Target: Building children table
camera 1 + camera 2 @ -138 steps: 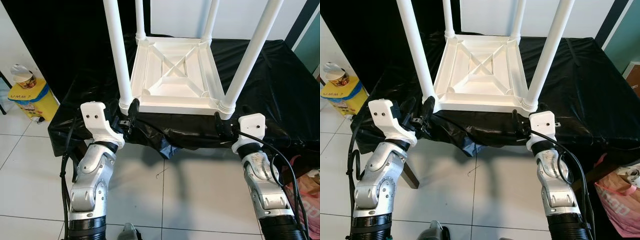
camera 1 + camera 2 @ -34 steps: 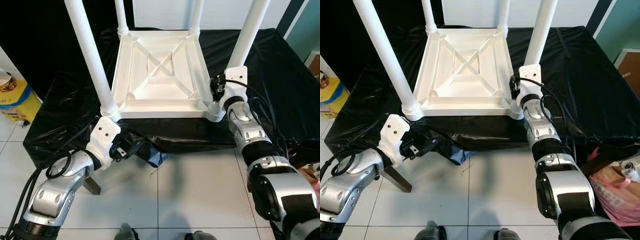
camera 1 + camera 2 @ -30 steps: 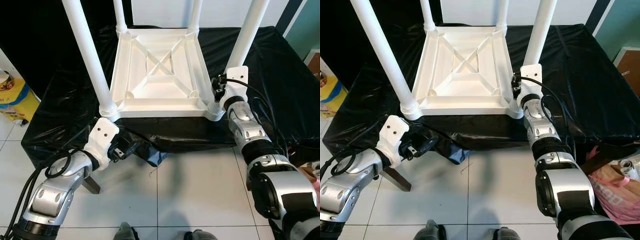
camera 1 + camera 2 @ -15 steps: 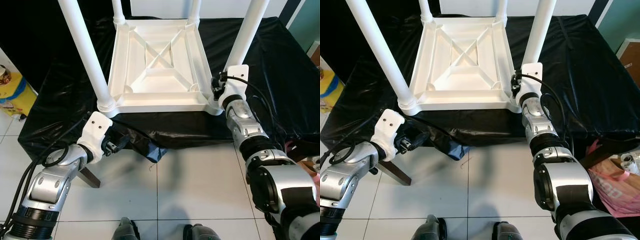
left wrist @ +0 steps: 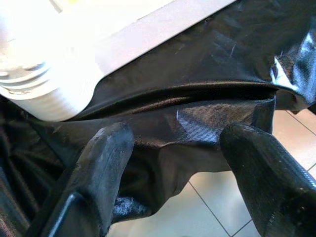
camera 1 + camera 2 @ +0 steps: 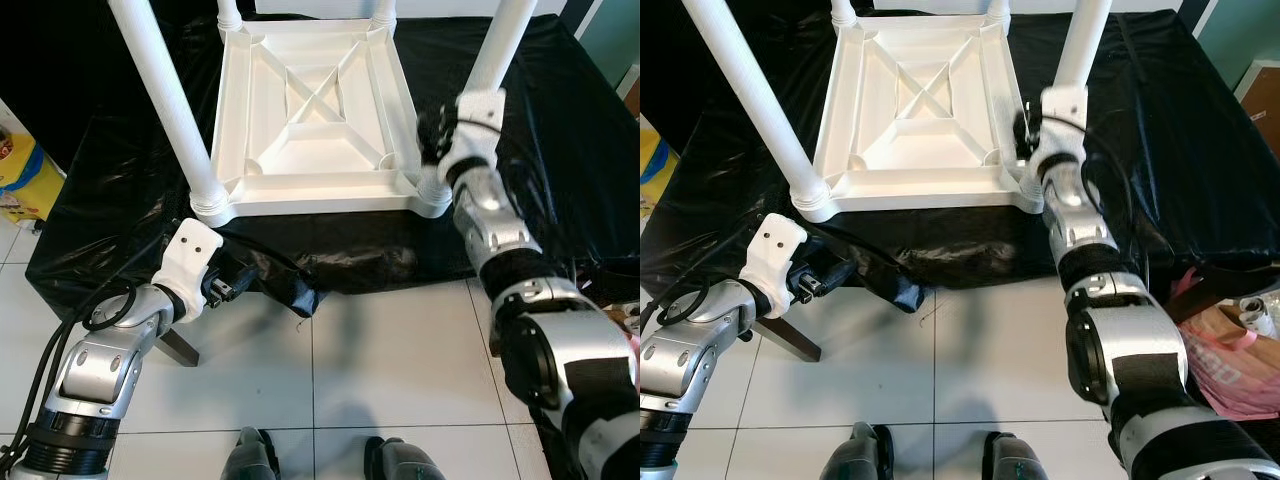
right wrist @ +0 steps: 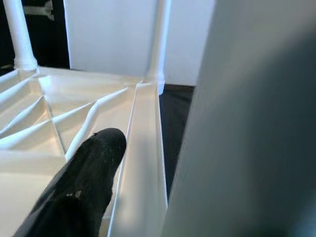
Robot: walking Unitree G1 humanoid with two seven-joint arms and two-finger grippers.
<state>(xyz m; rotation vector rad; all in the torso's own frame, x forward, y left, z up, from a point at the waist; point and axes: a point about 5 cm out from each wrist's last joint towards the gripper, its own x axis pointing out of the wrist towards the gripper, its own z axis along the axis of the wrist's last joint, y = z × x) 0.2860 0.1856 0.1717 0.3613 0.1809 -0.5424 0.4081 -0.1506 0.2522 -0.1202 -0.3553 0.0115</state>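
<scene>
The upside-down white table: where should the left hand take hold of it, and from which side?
Probably the near-left leg, just above its ribbed collar, coming in from the robot's side of the white table. The leg is a round post, while the frame rim lies flat on the black cover. The left hand sits open near that corner.

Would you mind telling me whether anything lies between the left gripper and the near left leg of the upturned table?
The left gripper hangs open at the worktop edge, facing the draped black plastic sheet. That fold of sheet lies between it and the near left leg, whose threaded base sits just above.
</scene>
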